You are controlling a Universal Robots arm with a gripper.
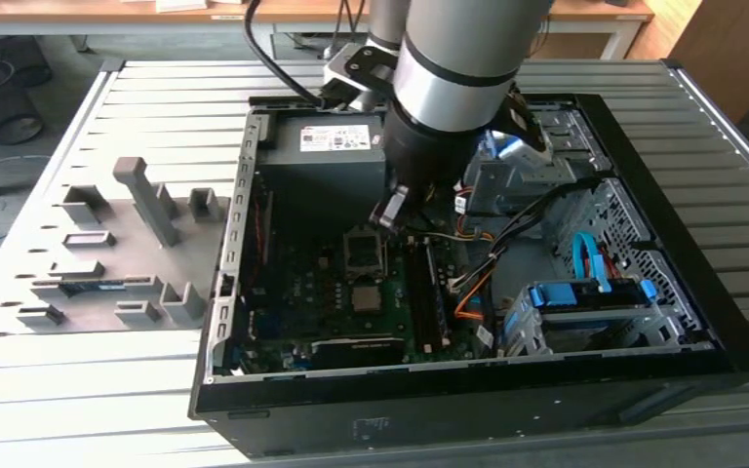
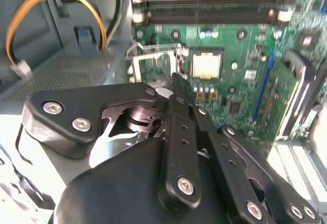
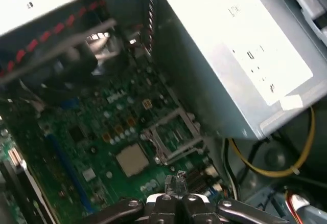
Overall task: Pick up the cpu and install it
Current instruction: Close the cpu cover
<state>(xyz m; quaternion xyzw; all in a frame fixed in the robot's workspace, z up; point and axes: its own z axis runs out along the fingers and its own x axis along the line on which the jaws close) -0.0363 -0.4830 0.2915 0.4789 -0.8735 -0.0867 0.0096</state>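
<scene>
The cpu (image 1: 367,297) is a small silver square lying flat on the green motherboard (image 1: 299,292) inside the open computer case. It also shows in both wrist views (image 2: 207,64) (image 3: 132,160). Right beside it stands a hinged metal socket frame (image 2: 153,60) (image 3: 171,132), flipped open. My gripper (image 1: 392,214) hangs inside the case just above that frame, a short way from the cpu. Its black fingers (image 2: 179,88) meet at the tip, shut with nothing between them (image 3: 176,182).
A big grey labelled power-supply box (image 1: 335,136) (image 3: 240,55) sits close behind the gripper. Yellow and black cables (image 2: 51,9) loop beside it. Memory slots (image 2: 214,9) and a blue drive cage (image 1: 596,302) flank the board. Grey fixture blocks (image 1: 128,244) stand outside the case.
</scene>
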